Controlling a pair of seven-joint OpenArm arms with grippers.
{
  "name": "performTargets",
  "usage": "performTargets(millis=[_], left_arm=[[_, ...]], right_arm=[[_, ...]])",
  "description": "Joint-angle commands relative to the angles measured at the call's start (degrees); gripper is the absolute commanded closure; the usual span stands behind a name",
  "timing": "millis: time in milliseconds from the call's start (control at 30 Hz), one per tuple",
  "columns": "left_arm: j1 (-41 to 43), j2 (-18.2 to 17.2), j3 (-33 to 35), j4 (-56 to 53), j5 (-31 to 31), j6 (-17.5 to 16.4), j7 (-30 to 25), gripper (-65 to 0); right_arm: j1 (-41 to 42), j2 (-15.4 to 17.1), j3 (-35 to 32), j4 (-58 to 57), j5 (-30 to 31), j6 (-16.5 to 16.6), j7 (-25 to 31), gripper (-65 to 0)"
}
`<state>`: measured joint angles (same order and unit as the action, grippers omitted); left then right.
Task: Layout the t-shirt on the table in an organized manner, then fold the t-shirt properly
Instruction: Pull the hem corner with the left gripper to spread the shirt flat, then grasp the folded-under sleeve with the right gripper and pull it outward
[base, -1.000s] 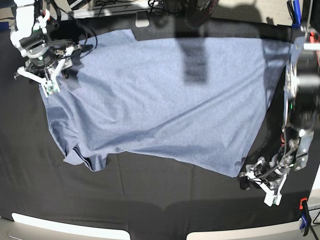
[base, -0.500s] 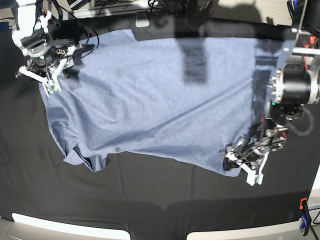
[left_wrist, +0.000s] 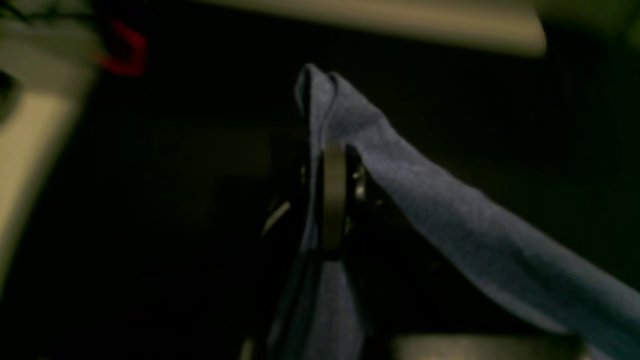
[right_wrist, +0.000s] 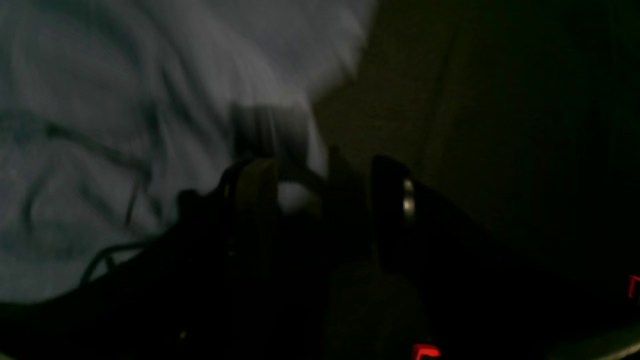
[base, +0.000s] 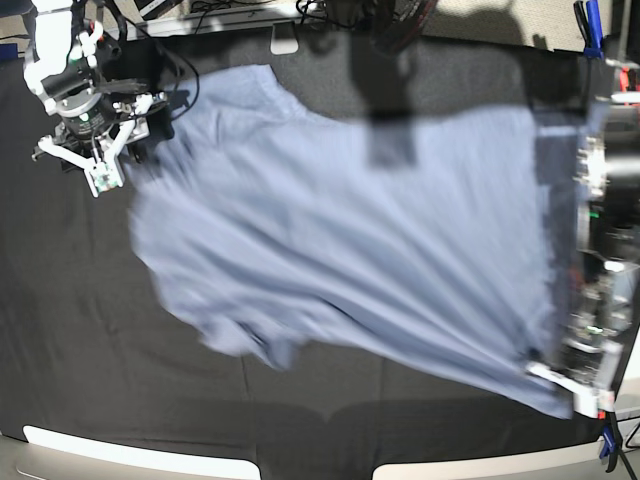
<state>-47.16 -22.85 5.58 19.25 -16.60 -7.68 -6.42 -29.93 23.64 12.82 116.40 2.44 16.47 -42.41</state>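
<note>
You have the table, black creased cloth, with bare room along its near and left sides. The t-shirt, soft heathered blue-grey, sprawls motion-blurred across the middle toward the near right corner. There your left gripper is clenched on its bunched edge. Your right gripper, far left, stands released beside the fabric.

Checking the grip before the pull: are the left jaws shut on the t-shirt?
Yes, the left wrist view shows t-shirt fabric pinched in the left gripper.
</note>
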Motion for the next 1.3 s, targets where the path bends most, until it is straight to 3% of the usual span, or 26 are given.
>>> performTargets(millis=[0,167,267,300,467,567,733,800,1000,1167,1267], left_arm=[[-1.6,-0.3,-0.1,0.8,-0.2,0.0,-1.2,0.0],[-1.3,-0.4,-0.1,0.8,-0.2,-0.6,1.0,0.0],[-1.2,-0.4,-0.1,0.8,-0.2,-3.3,2.9,-24.0],[-1.2,-0.4,-0.1,0.8,0.0,-4.1,3.7,-27.5],[-1.2,-0.7,-0.1,1.8,0.0,-9.1,9.9,-27.7],[0.1,-1.9,-0.1,5.0,-0.8,-12.8,12.1,-27.7],[8.9,-5.7,-0.4,18.4,-4.7,-13.1,15.9,-27.7],[13.5,-7.1,-1.1,23.9,-4.7,-12.9,16.3,-27.7],[27.6,-8.0,-9.5,37.7,-7.0,-11.2,19.8,-27.7],[39.0,-8.0,-17.0,46.3,-9.4,-12.6,21.5,-27.7],[44.9,-7.9,-19.3,50.5,-9.5,-14.1,21.6,-27.7]], right_arm=[[0.5,0.7,0.3,1.0,-0.3,-0.4,1.3,-29.7],[2.7,0.6,0.3,1.0,-0.2,-0.4,1.3,-29.8],[3.3,0.7,0.3,1.0,0.5,-0.4,1.3,-29.8],[3.4,0.7,0.3,1.0,1.4,-0.4,1.3,-29.8],[3.7,0.6,0.3,1.0,7.2,-0.3,2.9,-29.8],[3.8,0.7,0.3,1.0,7.2,2.4,7.3,-29.7],[3.4,0.7,0.2,4.0,7.2,9.8,9.0,-28.5],[2.9,0.7,0.2,5.6,7.2,11.1,8.9,-28.3],[2.1,0.6,0.2,7.2,8.7,10.8,5.9,-28.4],[3.2,0.6,0.3,7.0,7.6,0.7,5.9,-28.4],[6.1,0.6,0.2,4.5,8.0,0.4,5.6,-28.4]])
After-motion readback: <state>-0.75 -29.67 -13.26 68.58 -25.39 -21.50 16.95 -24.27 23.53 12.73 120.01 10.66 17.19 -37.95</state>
